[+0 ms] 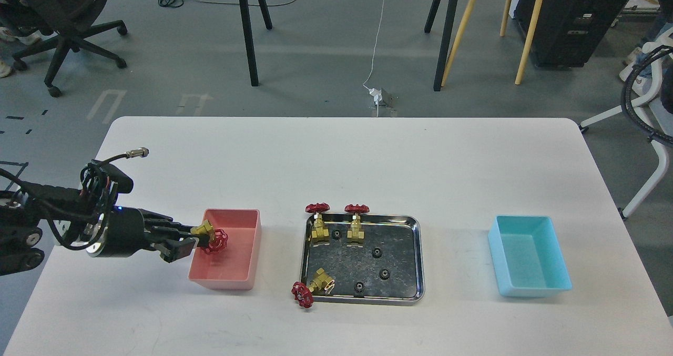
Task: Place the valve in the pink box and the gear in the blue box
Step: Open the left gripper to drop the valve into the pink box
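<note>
Left fingers (185, 240) gripping valve (210, 236) over pink box (247, 245), steel tray (415, 256) alongside

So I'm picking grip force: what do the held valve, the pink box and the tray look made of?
The valve in the left gripper: brass-yellow metal body, matte red handwheel. Pink box: probably matte, evenly coloured plastic. Tray: likely polished steel, mirror-like reflections.
</note>
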